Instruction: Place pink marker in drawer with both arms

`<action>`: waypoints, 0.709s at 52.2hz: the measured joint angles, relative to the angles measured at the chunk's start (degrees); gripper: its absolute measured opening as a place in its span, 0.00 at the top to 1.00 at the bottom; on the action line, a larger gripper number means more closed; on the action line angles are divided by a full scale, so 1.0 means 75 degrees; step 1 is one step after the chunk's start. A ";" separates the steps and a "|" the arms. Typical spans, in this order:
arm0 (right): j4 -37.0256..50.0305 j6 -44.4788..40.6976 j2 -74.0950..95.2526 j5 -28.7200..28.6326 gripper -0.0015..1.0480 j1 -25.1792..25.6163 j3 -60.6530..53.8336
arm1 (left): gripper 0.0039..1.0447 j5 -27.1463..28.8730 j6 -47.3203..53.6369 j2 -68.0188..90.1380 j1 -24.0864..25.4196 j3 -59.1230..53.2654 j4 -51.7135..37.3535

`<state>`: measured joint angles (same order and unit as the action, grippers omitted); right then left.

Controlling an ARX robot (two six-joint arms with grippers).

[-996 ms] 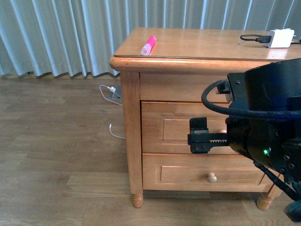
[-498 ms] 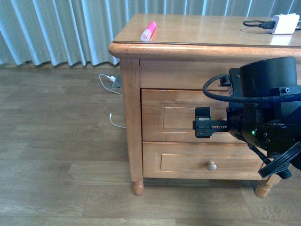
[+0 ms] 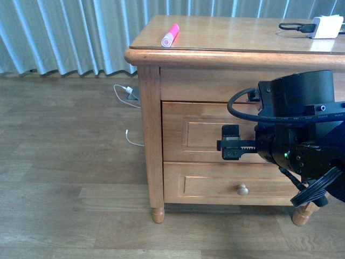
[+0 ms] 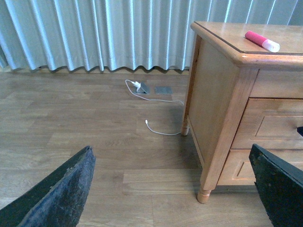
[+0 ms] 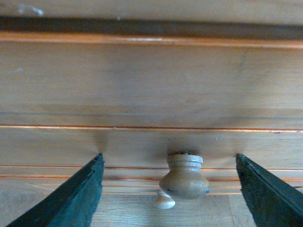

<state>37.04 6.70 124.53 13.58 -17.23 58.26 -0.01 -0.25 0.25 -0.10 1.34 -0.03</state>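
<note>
While pink marker (image 3: 170,36) sits untouched on desk (image 3: 232,38), drawer (image 3: 199,135) is shut; right gripper (image 5: 168,158) spread nr knob (image 5: 184,178), left gripper (image 4: 170,150) spread too.

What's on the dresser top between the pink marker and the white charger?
From the pink marker, bare dresser top, then the white charger's black cable: front view.

The right arm (image 3: 304,127) has rounded black housings, a looping black cable (image 3: 314,190) and a green light (image 3: 284,156).
</note>
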 joint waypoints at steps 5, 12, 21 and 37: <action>0.0000 -0.0003 0.0029 -0.0006 0.35 0.0000 0.0000 | 0.06 0.0000 0.0000 0.0000 0.0000 0.0000 0.0000; 0.0000 -0.0003 0.0041 -0.0020 0.55 0.0000 0.0000 | 0.06 0.0000 0.0000 0.0000 0.0000 0.0000 0.0000; -0.0006 -0.0055 0.0020 -0.0035 0.77 0.0017 -0.0085 | 0.06 0.0000 0.0000 0.0000 0.0000 0.0000 0.0000; -0.0857 0.0117 -0.0854 -0.0259 0.78 -0.0108 -0.0883 | 0.06 0.0000 0.0000 0.0000 0.0000 0.0000 0.0000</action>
<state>30.61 7.57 118.13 11.64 -18.04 51.64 -0.01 -0.25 0.25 -0.10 1.34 -0.03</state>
